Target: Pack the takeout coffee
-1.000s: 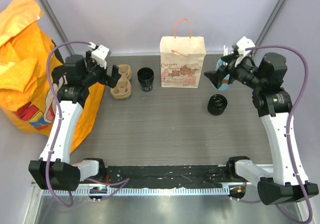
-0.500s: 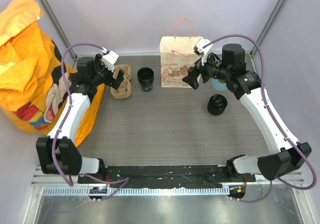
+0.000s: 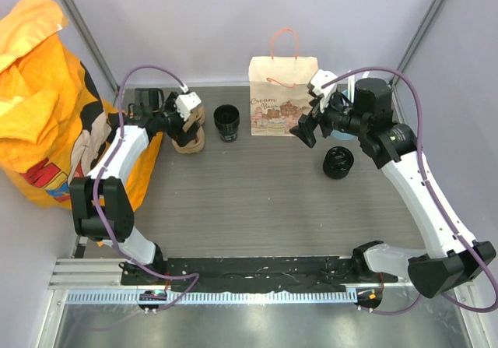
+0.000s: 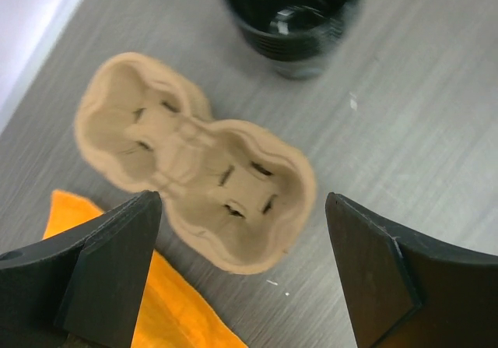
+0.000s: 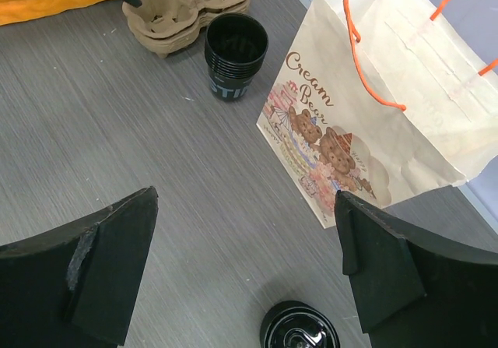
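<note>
Black lids near R gripper, jaws wide

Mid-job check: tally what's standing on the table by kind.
Stack of black lids: 1
Stack of open black cups: 1
Stack of pulp cup carriers: 1
Paper bag: 1
Total: 4, not counting anything hidden behind the right arm.

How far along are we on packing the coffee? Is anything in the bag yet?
Done: nothing visible. The stack of black lids stands on the table beside the paper bag, not in it. In hand: nothing. The left gripper is open over the pulp carriers, and the right gripper is open near bag and lids. Left: grasp a cup and put it into the bag.
</note>
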